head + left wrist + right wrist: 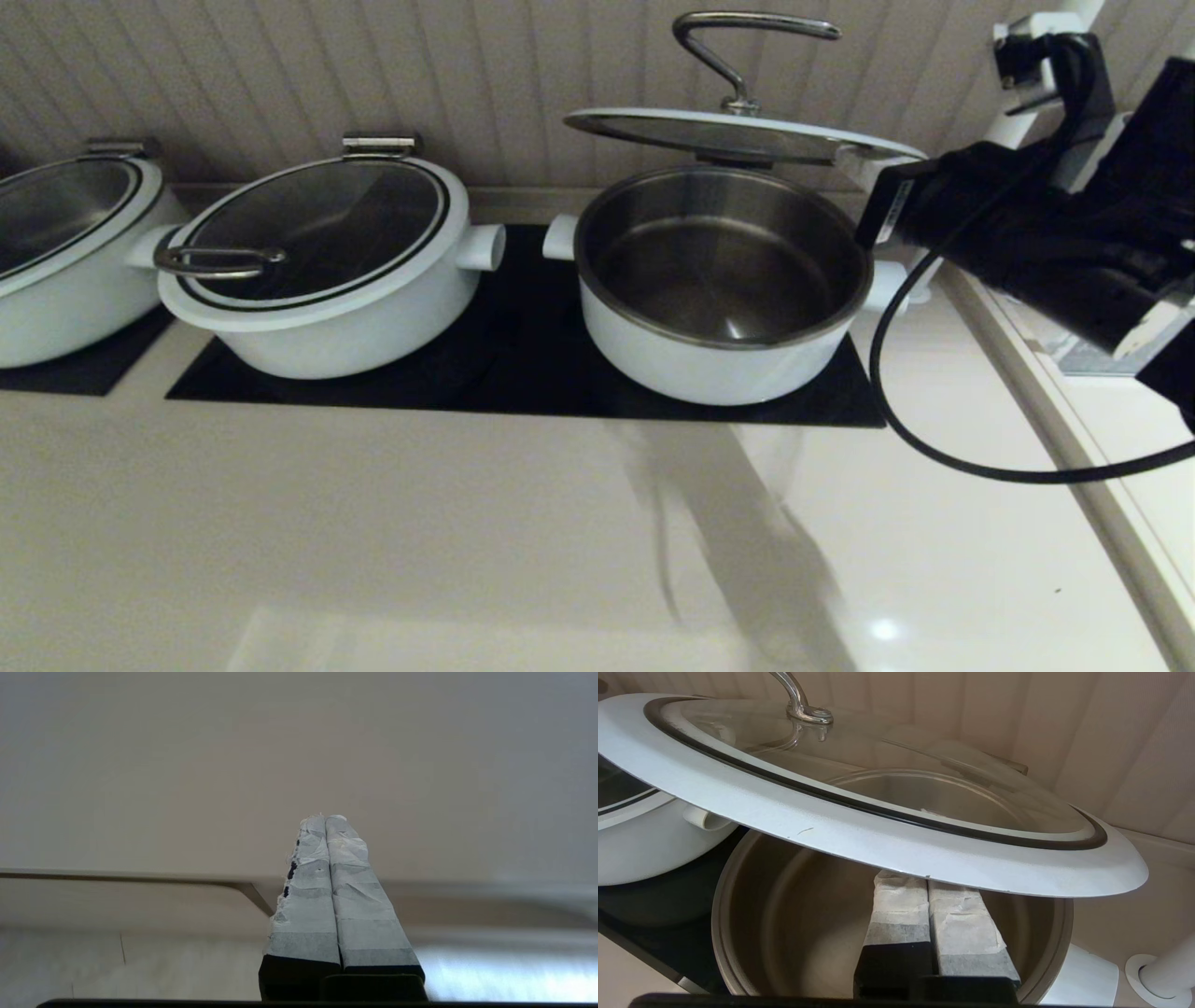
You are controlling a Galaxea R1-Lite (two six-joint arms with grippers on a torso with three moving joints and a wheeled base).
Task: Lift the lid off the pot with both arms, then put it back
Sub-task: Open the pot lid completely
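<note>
The lid [747, 135], glass with a broad white rim and a curved steel handle [738, 42], hangs raised and slightly tilted above the open pot [724, 369]. The pot's steel inside is empty. My right gripper [864, 170] reaches in from the right. In the right wrist view its taped fingers [896, 905] are pressed together under the lid's white rim [878, 842], over the pot's bowl [784, 914]. The rim hides their tips. My left gripper [325, 819] is out of the head view, shut and empty, facing a plain surface.
A twin white pot with its lid on [317, 252] stands left of the open pot on the black hob [504, 373]. Another pot [65, 252] is at the far left. The wall is close behind. A loose black cable [896, 392] hangs beside the pot. A white post [1162, 970] stands at the right.
</note>
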